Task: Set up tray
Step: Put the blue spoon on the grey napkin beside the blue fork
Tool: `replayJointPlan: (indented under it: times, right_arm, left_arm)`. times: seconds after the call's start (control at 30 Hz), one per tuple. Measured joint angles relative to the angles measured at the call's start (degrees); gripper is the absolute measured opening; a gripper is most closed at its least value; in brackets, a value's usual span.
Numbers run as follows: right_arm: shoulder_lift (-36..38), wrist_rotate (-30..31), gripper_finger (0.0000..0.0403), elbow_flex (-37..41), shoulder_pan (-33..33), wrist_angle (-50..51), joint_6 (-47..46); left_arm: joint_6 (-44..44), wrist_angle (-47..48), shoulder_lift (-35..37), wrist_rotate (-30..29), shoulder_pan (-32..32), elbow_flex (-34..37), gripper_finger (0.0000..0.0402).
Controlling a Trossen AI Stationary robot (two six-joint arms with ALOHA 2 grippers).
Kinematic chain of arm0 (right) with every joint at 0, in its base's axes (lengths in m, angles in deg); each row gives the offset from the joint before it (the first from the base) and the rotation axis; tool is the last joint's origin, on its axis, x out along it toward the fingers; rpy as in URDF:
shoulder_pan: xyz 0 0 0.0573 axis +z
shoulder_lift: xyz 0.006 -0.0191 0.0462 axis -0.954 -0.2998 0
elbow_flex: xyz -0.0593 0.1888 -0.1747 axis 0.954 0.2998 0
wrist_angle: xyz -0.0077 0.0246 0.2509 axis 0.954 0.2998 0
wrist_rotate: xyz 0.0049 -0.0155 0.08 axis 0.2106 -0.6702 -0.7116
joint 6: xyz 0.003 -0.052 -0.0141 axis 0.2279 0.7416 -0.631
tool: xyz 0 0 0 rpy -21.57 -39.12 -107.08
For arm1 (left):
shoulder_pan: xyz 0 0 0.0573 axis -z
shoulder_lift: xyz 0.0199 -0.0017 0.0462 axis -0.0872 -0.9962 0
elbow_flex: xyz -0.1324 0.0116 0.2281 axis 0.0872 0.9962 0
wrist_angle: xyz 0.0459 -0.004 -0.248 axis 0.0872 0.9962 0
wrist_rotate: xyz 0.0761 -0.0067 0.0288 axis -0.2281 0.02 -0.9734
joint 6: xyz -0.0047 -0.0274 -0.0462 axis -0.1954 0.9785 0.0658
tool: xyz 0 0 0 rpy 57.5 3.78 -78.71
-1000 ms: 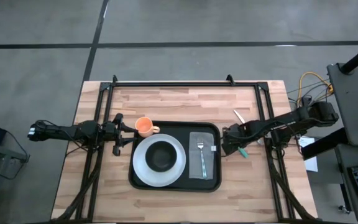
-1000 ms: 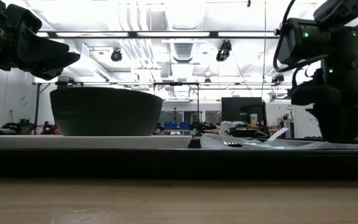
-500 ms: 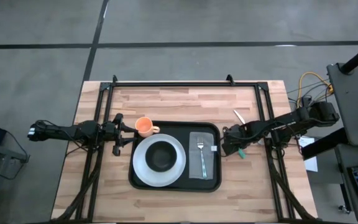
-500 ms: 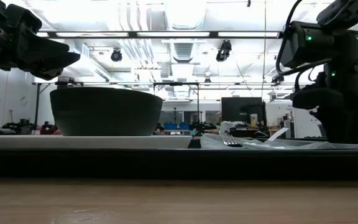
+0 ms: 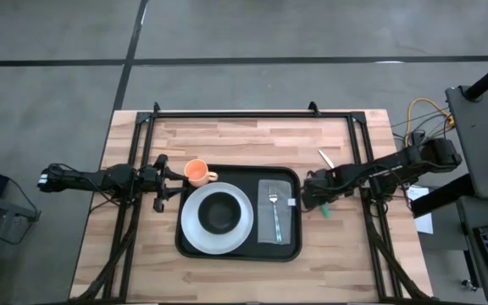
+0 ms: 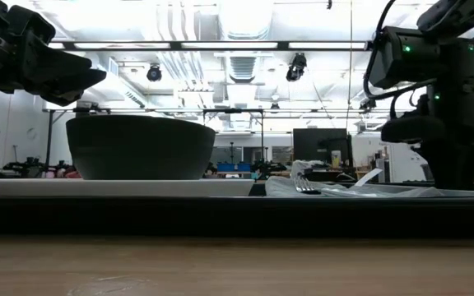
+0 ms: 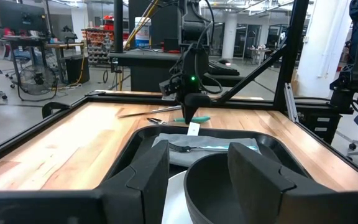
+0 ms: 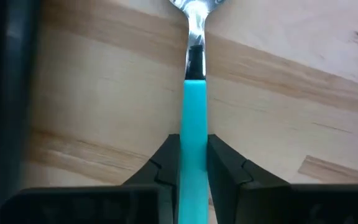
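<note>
The black tray (image 5: 293, 246) lies mid-table and bears a white plate (image 5: 191, 233) with a dark bowl (image 5: 219, 212) on it, plus a grey napkin (image 5: 283, 222) with a fork (image 5: 273, 207). An orange cup (image 5: 196, 173) stands in the tray's far left corner. My right gripper (image 5: 313, 195) points down just right of the tray, shut on a teal-handled spoon (image 7: 178, 119). My left gripper (image 5: 161, 182) hovers level at the tray's left, open, its fingers (image 7: 148, 180) with nothing between them. My right gripper pinches the spoon's teal handle (image 8: 194, 112) between its two fingers (image 8: 169, 155), one on each long side. The fingers come from above, pointing down, and lie across the handle. The spoon lies flat on the wood, its metal neck (image 8: 195, 28) reaching beyond the fingertips.
A knife (image 5: 327, 158) lies on the table beyond my right gripper. A black frame (image 5: 252, 113) runs along the far edge and down both sides. Bare wood shows between the tray and the far rail and along the near edge.
My right gripper has stayed beside the tray's right edge, rolled its wrist a little, and shut on the spoon's teal handle. Less of the handle shows past the gripper in the high view than before.
</note>
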Motion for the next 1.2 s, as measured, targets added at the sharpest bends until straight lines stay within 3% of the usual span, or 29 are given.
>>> replayJointPlan:
  times: [0.7,1.2]
  right_arm:
    - [-1.4,2.1,0.004,-11.3,0.4,0.0,-6.9]
    - [-12.9,2.3,0.004,-21.9,2.0,-0.2,-8.7]
  left_arm:
    - [0.0,0.0,0.0,0.0,0.0,0.0,0.0146]
    - [0.0,0.0,0.0,0.0,0.0,0.0,0.0146]
